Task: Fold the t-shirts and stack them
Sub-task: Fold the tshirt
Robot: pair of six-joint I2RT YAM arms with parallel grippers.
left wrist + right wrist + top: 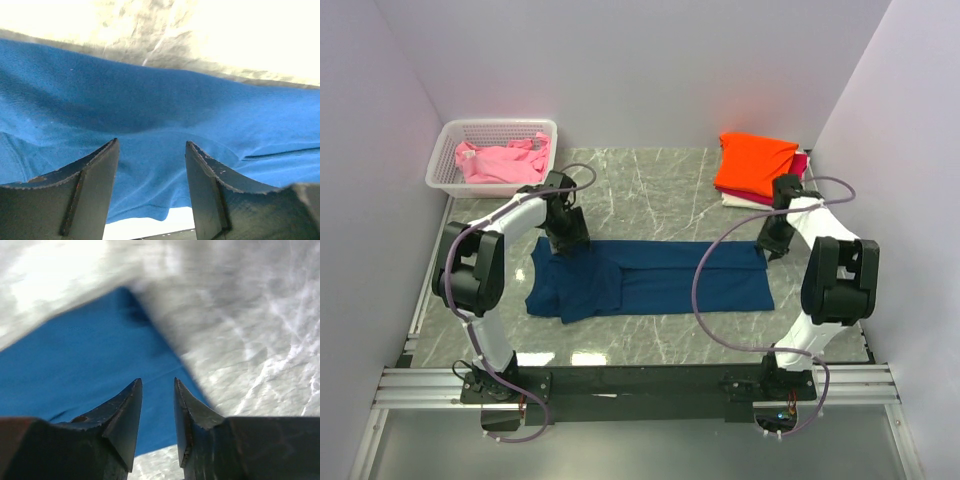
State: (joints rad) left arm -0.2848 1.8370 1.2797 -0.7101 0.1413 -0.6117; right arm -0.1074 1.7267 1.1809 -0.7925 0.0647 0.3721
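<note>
Left jaws spread wide, right jaws narrowly parted, both empty above the far edge of the navy t-shirt (650,285). Best they pinch both ends together and lift evenly.

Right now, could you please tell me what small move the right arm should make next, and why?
Probably move the right gripper left, inward along the navy t-shirt's far edge. Its jaws stand apart over the shirt's far right corner with no cloth pinched, and the shirt lies flat as a long strip, so the gripper still needs a hold on that edge.
</note>
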